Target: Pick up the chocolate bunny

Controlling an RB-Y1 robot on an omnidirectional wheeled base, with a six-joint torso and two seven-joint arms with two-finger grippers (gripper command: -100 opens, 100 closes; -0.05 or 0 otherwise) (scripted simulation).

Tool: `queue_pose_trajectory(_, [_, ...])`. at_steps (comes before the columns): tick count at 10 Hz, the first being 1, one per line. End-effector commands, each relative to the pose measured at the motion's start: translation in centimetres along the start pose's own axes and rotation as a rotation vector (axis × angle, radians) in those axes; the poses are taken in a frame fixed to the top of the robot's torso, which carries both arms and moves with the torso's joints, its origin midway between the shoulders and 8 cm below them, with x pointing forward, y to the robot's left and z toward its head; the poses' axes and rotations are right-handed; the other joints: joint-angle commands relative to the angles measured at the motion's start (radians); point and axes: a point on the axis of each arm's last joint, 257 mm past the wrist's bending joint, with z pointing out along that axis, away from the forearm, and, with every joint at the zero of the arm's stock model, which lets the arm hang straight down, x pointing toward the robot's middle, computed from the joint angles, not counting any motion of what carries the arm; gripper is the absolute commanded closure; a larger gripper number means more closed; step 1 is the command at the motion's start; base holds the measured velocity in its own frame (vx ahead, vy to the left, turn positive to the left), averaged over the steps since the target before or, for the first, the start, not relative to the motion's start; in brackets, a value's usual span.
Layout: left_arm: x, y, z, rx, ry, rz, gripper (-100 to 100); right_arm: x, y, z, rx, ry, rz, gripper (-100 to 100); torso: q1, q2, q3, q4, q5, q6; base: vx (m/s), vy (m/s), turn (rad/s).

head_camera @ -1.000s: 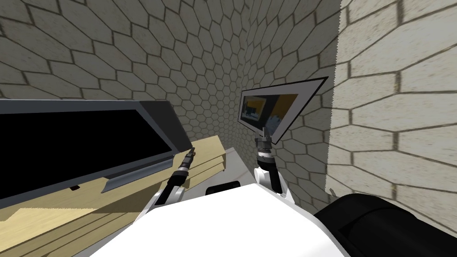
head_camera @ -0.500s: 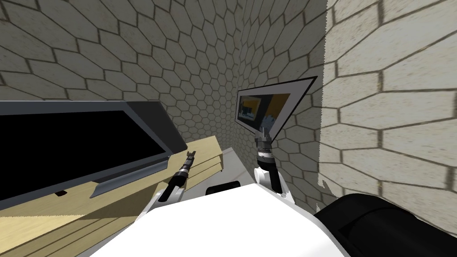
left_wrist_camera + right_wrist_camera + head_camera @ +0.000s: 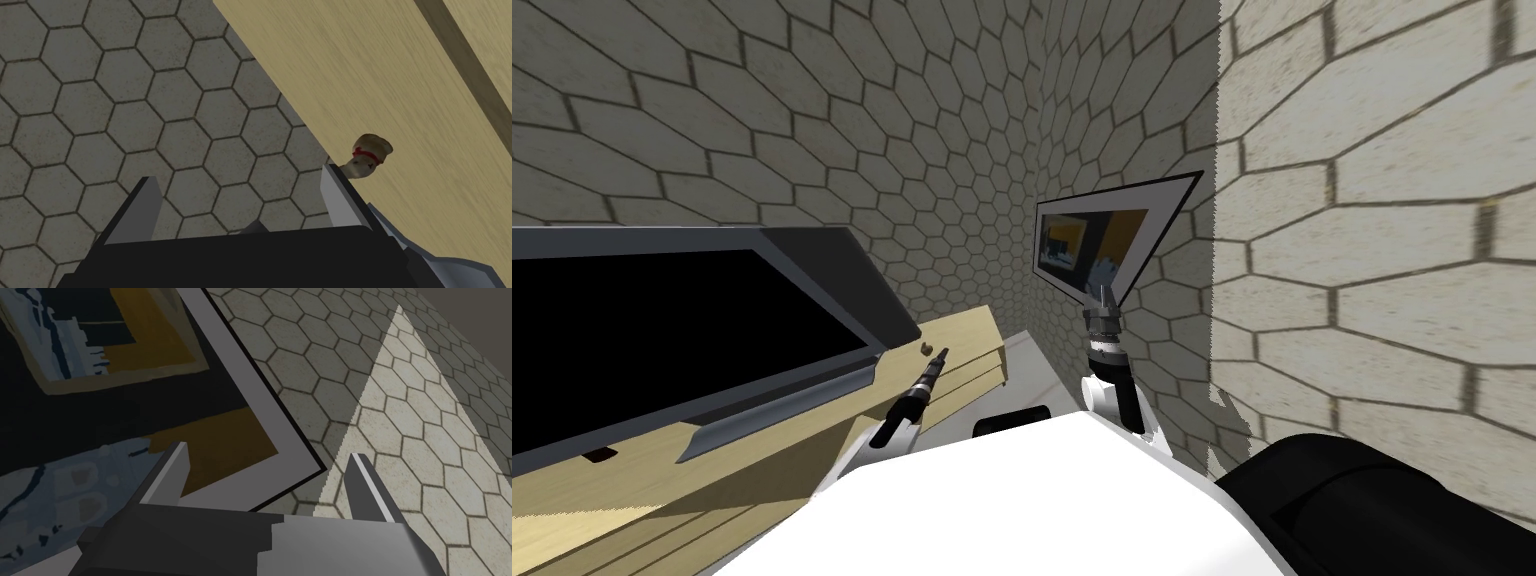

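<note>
Walls of grey hexagonal tiles (image 3: 932, 130) meet in the corner ahead. Along the wall on my left stands a wide television (image 3: 662, 330), its screen black inside a dark grey frame. Its grey foot (image 3: 774, 418) rests on a long worktop (image 3: 967, 330) of pale wood. The worktop ends short of the corner, and grooves run along its front.

My left arm reaches forward over that end of the worktop, just past the television's near corner. The left hand (image 3: 943, 353) is released: in the left wrist view its fingers (image 3: 334, 186) stand spread wide, with wall tiles showing through the gap.

My right arm is raised in front of me, to the right of the worktop's end. The right hand (image 3: 1103, 292) is released as well, its two fingers spread apart.

The chocolate bunny (image 3: 369, 155) is small, tan-brown, with a red ribbon round its neck. It sits on the worktop near the edge, just beside the tip of one left finger and outside the gap. Whether finger and bunny touch, I cannot tell. In the head view it is a brown speck between the left hand and the television's corner.
</note>
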Motion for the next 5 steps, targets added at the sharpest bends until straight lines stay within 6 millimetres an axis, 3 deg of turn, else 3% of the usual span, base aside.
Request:
queue_pose_trajectory(1, [0.2,1.9,0.1,-0.042,0.009,0.014,-100,0.0,0.0,0.0,0.000,0.000,0.000,0,0.000,0.000,0.000,0.000,0.000,0.000,0.011,-0.047,-0.032])
queue_pose_trajectory(2, [-0.1,3.7,0.3,-0.095,0.017,0.042,-100,0.0,0.0,0.0,0.000,0.000,0.000,0,0.001,0.000,0.000,0.000,0.000,0.000,0.016,-0.046,-0.075])
queue_pose_trajectory(4, [0.0,4.4,0.2,-0.108,0.020,0.042,-100,0.0,0.0,0.0,0.000,0.000,0.000,0,0.001,0.000,0.000,0.000,0.000,0.000,0.013,-0.028,-0.008])
queue_pose_trajectory(5, [-0.4,6.6,0.4,-0.169,0.029,0.069,-100,0.0,0.0,0.0,0.000,0.000,0.000,0,0.002,0.000,0.000,0.000,0.000,0.000,0.006,-0.035,-0.080])
